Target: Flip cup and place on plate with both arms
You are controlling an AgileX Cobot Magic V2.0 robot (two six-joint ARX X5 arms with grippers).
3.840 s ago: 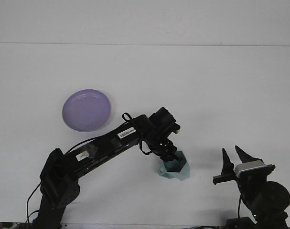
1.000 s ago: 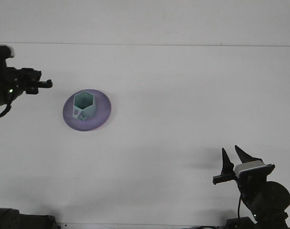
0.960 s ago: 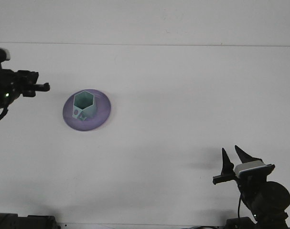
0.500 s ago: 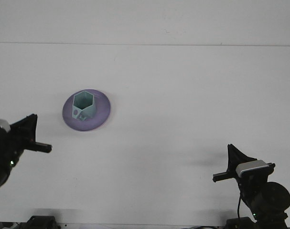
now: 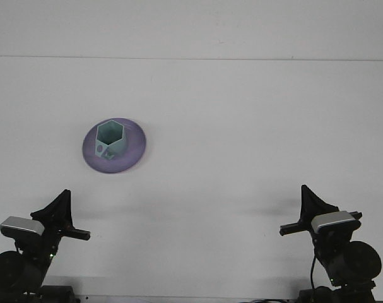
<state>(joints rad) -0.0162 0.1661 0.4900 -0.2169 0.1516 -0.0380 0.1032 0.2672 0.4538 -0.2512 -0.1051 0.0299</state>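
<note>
Pale green hexagonal cup point(image 5: 111, 138) upright, mouth up, on round purple plate point(image 5: 133, 153). Left gripper point(image 5: 60, 211) and right gripper point(image 5: 311, 203): both fingers pressed together, holding nothing.

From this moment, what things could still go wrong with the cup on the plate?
1. The cup stands roughly in the centre of the plate, but a bump might still tip it over the rim.
2. The left gripper and the right gripper are both far back, so neither could steady the cup quickly.
</note>
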